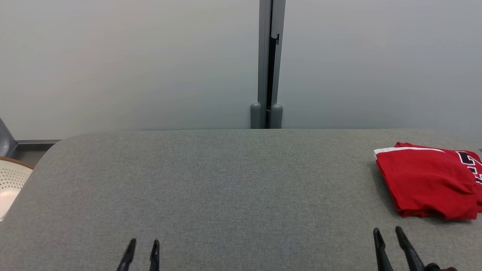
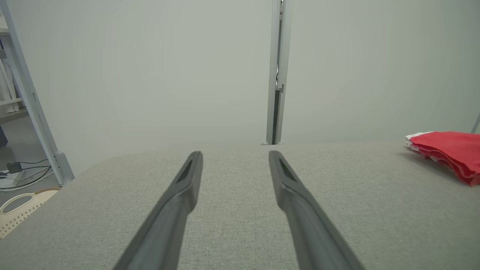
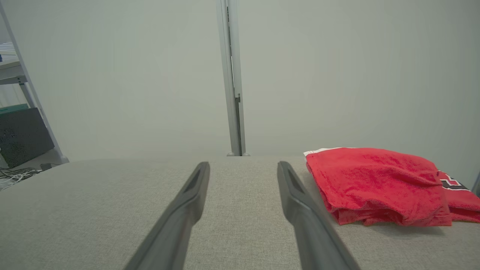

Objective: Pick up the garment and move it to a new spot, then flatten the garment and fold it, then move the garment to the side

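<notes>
The garment (image 1: 429, 180) is red with a white band and dark lettering. It lies folded in a compact pile at the far right of the grey table (image 1: 226, 180). The right wrist view shows the garment (image 3: 375, 183) just right of my fingers; in the left wrist view the garment (image 2: 450, 150) sits at the right edge. My right gripper (image 1: 388, 230) stands open and empty a little in front of the pile, apart from it. At the lower left my left gripper (image 1: 144, 242) is open too, holding nothing. Both grippers' fingers hover over bare cloth: left gripper (image 2: 234, 153), right gripper (image 3: 243, 164).
A pale partition wall with a grey vertical post (image 1: 268, 67) stands behind the table. A cream perforated basket (image 1: 9, 180) sits off the table's left edge. A metal frame leg (image 2: 30, 101) and cables are on the floor at the left.
</notes>
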Robot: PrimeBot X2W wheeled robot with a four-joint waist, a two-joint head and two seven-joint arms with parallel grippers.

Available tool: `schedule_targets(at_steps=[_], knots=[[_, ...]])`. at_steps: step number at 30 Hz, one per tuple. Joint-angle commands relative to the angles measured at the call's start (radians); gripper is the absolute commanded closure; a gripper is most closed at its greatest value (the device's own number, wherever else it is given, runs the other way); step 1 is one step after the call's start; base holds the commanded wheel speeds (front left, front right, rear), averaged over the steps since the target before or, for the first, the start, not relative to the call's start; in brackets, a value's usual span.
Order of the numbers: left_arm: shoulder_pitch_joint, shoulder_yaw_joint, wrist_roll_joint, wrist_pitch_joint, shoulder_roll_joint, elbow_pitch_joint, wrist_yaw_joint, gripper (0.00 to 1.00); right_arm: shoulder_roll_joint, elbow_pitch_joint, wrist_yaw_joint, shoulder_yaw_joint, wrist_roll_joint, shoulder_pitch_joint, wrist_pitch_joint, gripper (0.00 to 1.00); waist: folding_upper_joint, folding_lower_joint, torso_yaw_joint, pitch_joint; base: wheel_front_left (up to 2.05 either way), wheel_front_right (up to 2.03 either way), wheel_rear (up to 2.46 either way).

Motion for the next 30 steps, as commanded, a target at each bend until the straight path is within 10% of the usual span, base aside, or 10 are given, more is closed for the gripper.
schedule_targets(at_steps=[1,30], knots=[[0.003,-0.001,-0.002,0.000,0.000,0.005,-0.001,1.00,0.000,0.006,0.000,0.001,0.002,0.000,0.000,1.00,0.0000,0.0000,0.000,0.000,0.00,0.00,0.00],[-0.120,0.030,-0.525,0.097,0.023,0.117,-0.043,1.00,-0.016,0.070,0.000,-0.031,0.502,-0.092,0.105,1.00,0.0000,0.0000,-0.015,0.033,0.00,0.00,0.00]])
